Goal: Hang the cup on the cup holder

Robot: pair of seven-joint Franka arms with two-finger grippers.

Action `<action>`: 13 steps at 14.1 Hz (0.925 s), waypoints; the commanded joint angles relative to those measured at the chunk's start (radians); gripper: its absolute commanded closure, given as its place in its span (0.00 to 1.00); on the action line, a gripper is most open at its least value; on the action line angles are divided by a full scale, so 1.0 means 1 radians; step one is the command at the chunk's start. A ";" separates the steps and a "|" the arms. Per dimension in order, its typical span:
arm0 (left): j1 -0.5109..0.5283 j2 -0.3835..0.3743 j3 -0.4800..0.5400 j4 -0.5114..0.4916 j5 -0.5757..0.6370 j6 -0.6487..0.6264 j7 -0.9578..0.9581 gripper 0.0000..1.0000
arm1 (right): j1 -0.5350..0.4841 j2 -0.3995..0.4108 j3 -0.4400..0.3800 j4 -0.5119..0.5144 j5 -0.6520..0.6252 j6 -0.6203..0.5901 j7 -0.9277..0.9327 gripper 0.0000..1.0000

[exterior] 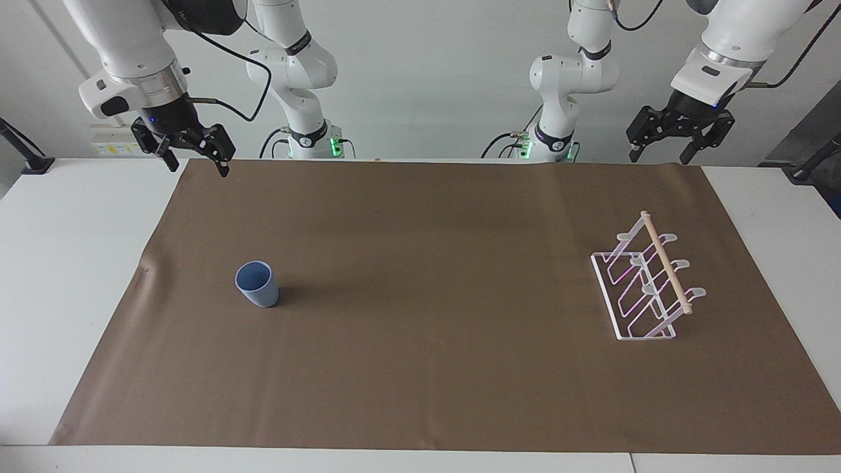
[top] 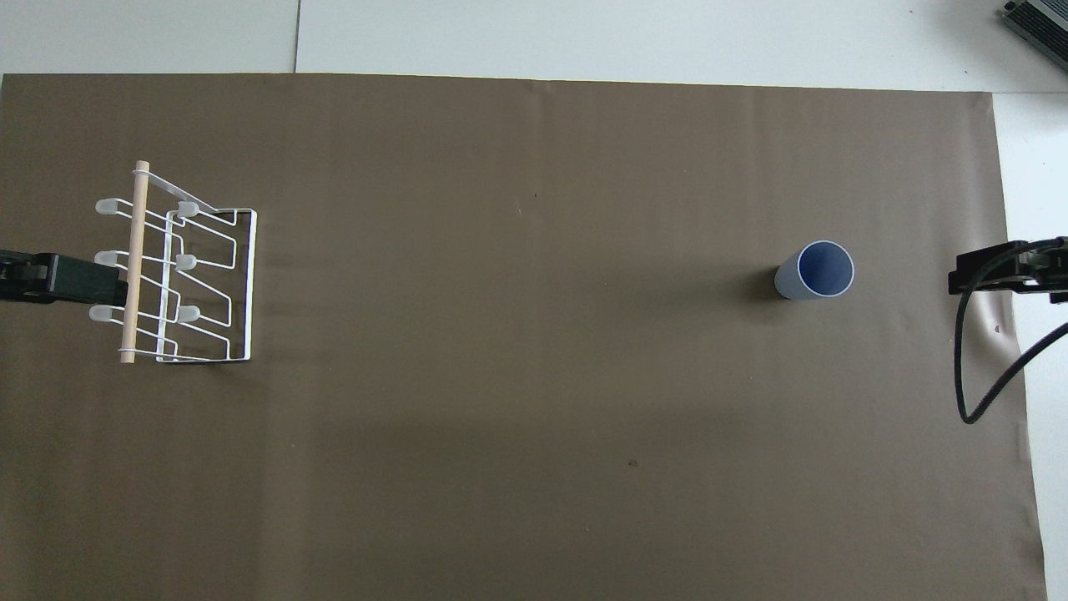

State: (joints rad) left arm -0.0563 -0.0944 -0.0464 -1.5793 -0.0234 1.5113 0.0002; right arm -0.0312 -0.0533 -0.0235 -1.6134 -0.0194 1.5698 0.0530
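Observation:
A light-blue cup (exterior: 257,284) (top: 822,269) stands upright, mouth up, on the brown paper toward the right arm's end of the table. The white wire cup holder (exterior: 647,282) (top: 183,271), with a wooden dowel on top, stands toward the left arm's end. High above the cup's end of the paper hangs my right gripper (exterior: 197,165) (top: 1001,271), open and holding nothing, well clear of the cup. My left gripper (exterior: 659,156) (top: 58,280) is also raised and open, empty, over the paper at the holder's end.
Brown paper (exterior: 420,368) covers most of the white table (exterior: 59,276). A black cable (top: 972,359) loops down from the right arm. A grey device (top: 1039,23) sits at the table's corner farthest from the robots.

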 commanded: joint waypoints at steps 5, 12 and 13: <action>0.006 0.027 -0.003 0.047 0.019 -0.063 0.003 0.00 | -0.012 -0.028 0.000 -0.039 0.035 0.021 0.010 0.00; 0.006 0.087 -0.003 0.113 0.037 -0.102 0.004 0.00 | -0.036 -0.030 -0.003 -0.213 0.033 0.241 -0.090 0.00; 0.004 0.084 -0.003 0.113 0.031 -0.102 0.004 0.00 | -0.035 -0.023 -0.003 -0.242 0.033 0.289 -0.094 0.00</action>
State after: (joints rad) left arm -0.0563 -0.0289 -0.0479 -1.5056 0.0139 1.4400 0.0009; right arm -0.0459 -0.0551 -0.0283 -1.7648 -0.0056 1.7661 0.0042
